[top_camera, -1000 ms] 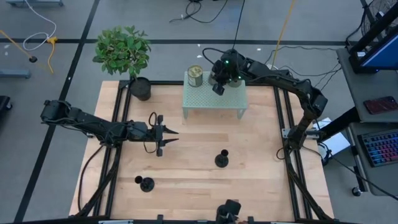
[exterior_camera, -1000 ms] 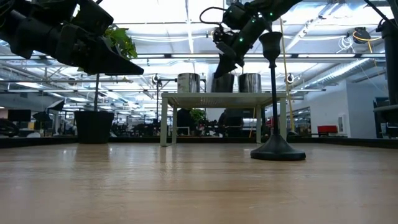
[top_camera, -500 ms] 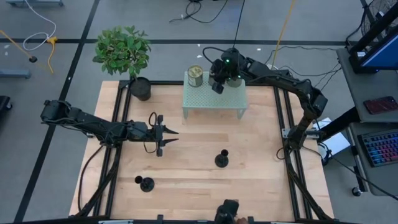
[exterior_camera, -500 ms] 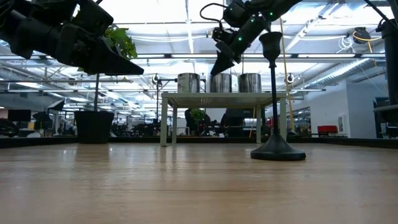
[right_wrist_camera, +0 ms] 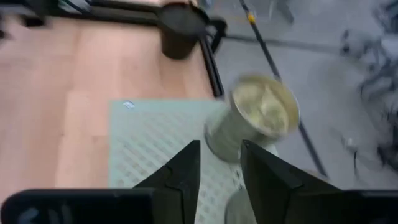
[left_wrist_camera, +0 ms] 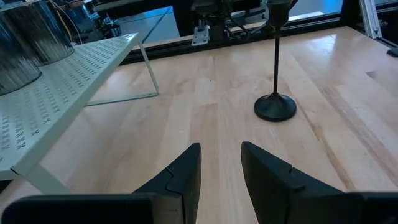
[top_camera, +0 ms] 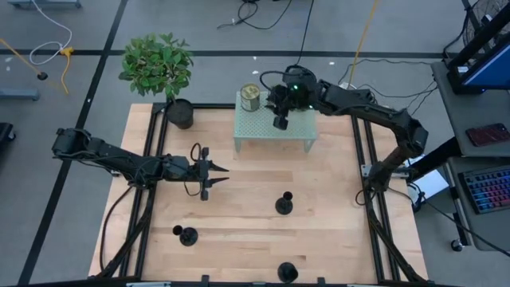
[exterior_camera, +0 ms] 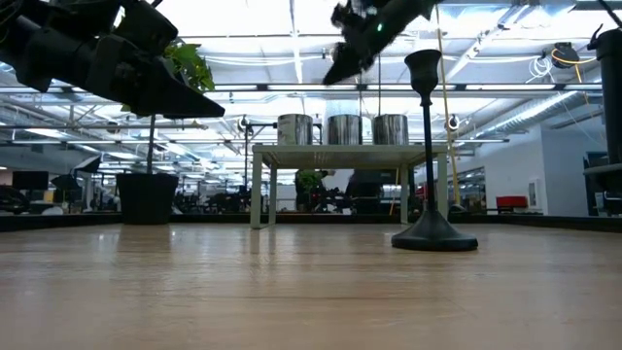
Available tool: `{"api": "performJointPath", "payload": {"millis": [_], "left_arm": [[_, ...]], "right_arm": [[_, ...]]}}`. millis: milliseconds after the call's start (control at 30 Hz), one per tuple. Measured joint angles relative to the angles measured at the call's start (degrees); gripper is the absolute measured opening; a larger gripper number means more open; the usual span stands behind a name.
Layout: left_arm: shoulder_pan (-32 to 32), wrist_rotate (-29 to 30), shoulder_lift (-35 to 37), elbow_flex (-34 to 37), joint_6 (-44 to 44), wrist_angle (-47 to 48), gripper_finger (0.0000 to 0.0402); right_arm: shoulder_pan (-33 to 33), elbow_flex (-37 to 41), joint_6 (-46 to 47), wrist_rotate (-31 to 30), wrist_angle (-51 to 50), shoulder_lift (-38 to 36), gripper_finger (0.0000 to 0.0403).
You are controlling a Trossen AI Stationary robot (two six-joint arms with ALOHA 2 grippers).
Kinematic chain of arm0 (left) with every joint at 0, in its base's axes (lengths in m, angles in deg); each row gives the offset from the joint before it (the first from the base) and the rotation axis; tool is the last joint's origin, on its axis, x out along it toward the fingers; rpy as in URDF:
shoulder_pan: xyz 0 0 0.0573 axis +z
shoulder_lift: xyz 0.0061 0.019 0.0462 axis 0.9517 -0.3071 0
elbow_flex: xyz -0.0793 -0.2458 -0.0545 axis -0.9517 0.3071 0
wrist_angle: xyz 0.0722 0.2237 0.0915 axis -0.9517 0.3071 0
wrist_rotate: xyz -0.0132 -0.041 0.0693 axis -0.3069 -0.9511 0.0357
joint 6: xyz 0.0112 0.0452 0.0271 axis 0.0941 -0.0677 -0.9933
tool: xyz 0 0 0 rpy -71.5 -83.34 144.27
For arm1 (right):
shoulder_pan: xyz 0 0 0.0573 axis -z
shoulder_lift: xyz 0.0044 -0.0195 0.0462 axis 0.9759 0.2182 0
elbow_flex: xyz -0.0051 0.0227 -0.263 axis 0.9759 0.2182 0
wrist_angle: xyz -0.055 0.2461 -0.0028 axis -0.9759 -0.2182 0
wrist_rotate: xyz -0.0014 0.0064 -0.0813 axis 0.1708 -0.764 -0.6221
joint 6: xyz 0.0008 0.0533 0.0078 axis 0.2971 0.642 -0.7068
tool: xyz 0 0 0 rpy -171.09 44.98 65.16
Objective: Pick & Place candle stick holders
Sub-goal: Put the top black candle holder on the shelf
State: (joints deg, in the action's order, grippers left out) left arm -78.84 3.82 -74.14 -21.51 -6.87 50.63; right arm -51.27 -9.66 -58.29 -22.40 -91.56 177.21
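Three brass-coloured cups (exterior_camera: pixel 344 128) stand in a row on a pale green perforated shelf (top_camera: pixel 271 131) at the table's far side; in the high view only the left cup (top_camera: pixel 250 97) shows. My right gripper (top_camera: pixel 280 122) hangs open above the shelf, clear of the cups (right_wrist_camera: pixel 255 124). Three black holders with round bases stand upright on the wood: one mid-table (top_camera: pixel 284 205), one near left (top_camera: pixel 188 236), one at the near edge (top_camera: pixel 287 273). My left gripper (top_camera: pixel 219 177) waits open over the table's left half, pointing at the mid-table holder (left_wrist_camera: pixel 275 106).
A black plant pot (top_camera: pixel 180 114) with a green plant (top_camera: pixel 156 64) stands at the table's far left corner. Black frame rails (top_camera: pixel 362 183) run along the table's sides. Bare wood lies between the shelf and the black holders.
My right gripper has risen away from the middle brass cup, which stays standing on the shelf, and has drifted a little toward the table's near edge while rolling slightly.
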Motion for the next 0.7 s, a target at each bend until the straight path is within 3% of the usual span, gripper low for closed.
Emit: {"api": "performJointPath", "payload": {"millis": [233, 467, 567, 700], "left_arm": [[0.0, 0.0, 0.0, 0.0, 3.3, 0.0, 0.0122], [0.0, 0.0, 0.0, 0.0, 5.9, 0.0, 0.0122], [0.0, 0.0, 0.0, 0.0, 6.5, -0.3, 0.0122], [0.0, 0.0, 0.0, 0.0, 7.2, -0.4, 0.0122]], "right_arm": [[-7.4, 0.0, -0.6, 0.0, -4.6, -6.8, 0.0157], [-16.4, 0.7, 8.0, 0.1, -17.8, -11.0, 0.0193], [-21.0, 5.8, 10.8, 0.0, -20.0, -13.0, 0.0196], [-26.6, 16.3, 15.7, -0.1, -14.6, -16.1, 0.0195]]}}
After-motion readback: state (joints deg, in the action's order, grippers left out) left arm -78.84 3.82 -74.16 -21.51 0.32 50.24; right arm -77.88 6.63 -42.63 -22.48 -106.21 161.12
